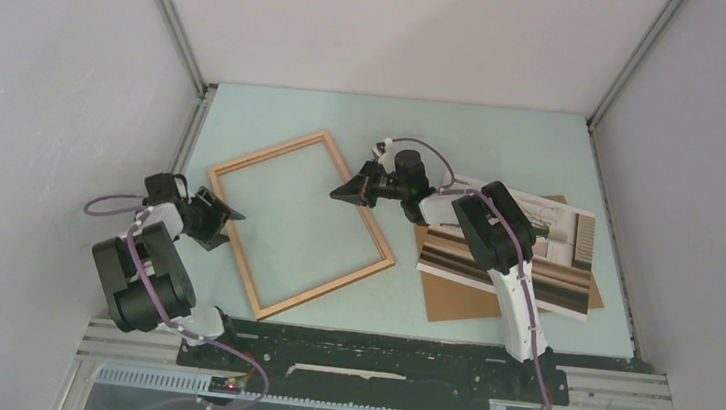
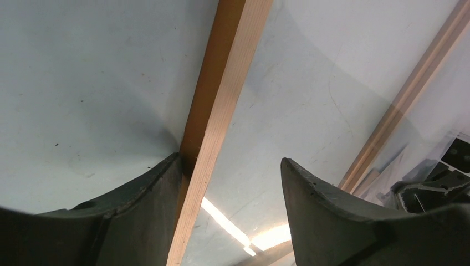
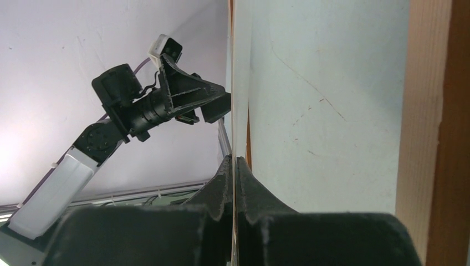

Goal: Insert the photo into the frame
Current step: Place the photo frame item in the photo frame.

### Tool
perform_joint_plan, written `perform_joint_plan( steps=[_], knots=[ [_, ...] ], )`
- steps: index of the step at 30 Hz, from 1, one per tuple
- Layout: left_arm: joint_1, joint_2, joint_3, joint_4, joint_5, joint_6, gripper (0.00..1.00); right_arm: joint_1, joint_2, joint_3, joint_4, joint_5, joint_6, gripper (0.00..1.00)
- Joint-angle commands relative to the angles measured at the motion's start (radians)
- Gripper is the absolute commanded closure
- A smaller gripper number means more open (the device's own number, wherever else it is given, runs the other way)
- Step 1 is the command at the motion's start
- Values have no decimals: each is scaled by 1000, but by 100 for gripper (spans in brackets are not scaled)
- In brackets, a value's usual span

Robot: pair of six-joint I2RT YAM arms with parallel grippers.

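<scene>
- left gripper (image 1: 225, 224): jaws parted well apart, holding nothing. it sits low at the left long side of the frame. in the left wrist view (image 2: 230, 166) one wooden rail runs up between the two dark fingers (image 2: 138, 216), close against the left one in that view and clear of the other.
- right gripper (image 1: 338, 195): fingers pressed together, reaching in over the right long side of the frame. in the right wrist view (image 3: 234, 166) a thin pale line rises from where the tips meet. whether anything is pinched there cannot be told.
- frame (image 1: 325, 288): thin light orange-brown wood, lying flat left of the table's centre, turned at an angle to the table edges. bare table surface shows through its opening. one rail crosses the left wrist view (image 2: 221, 94), and one fills the right edge of the right wrist view (image 3: 427, 138).
- photo (image 1: 565, 255): picture side up, on the right side of the table, well apart from the frame. dark striped bands run along its near edge, and the right arm crosses over its left part.
- backing board (image 1: 450, 299): flat brown panel lying under the photo, showing past it at the near-left corner and the far edge.
- table (image 1: 506, 143): pale blue-green top, lightly scuffed.
- walls (image 1: 52, 55): plain grey-white panels on the left, far and right sides.
- left arm (image 3: 127, 111): seen side-on in the right wrist view, dark joints against the wall.
</scene>
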Motion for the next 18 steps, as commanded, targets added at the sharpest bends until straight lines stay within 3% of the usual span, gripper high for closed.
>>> perform_joint_plan(
  steps=[1,18],
  knots=[
    [-14,5,7,6,39,7,32,13,3,42,-19,-9,-50,100],
    [-22,11,7,8,56,10,32,5,42,104,-42,-39,-61,100]
  ],
)
